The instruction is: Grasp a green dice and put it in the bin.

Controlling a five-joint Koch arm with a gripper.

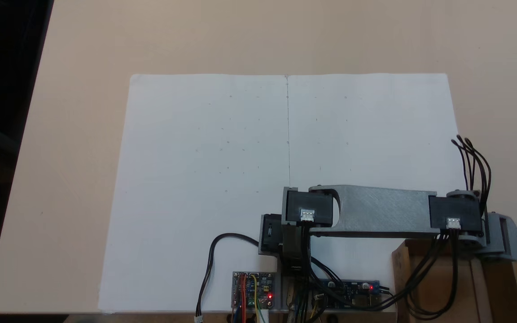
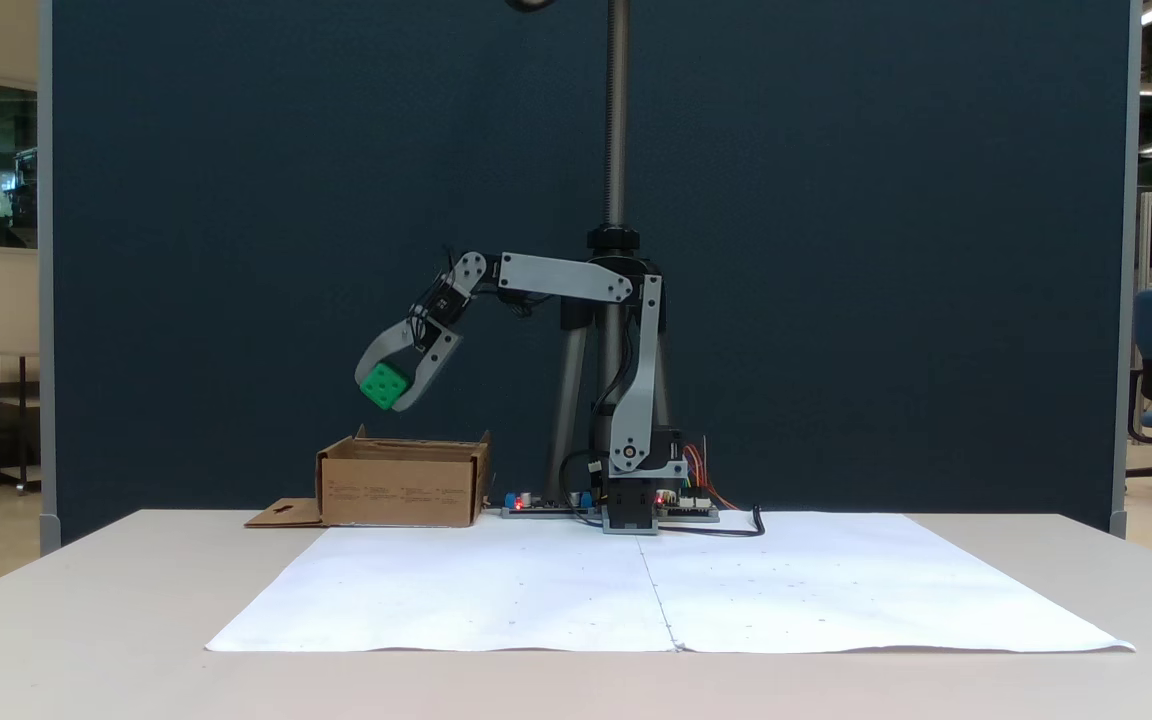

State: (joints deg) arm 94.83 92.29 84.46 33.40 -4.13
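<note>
Cardboard bin (image 2: 402, 482) waits on the table (image 2: 86, 600) as the end effector (image 2: 388, 390), clamped on the green dice (image 2: 383, 385), hangs above its left half; a careless release risks a bounce over the low wall.

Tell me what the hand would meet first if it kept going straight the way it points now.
The hand, shut on the green dice, points down and slightly left, so it would likely reach the open top of the bin; depth alignment is uncertain.
</note>
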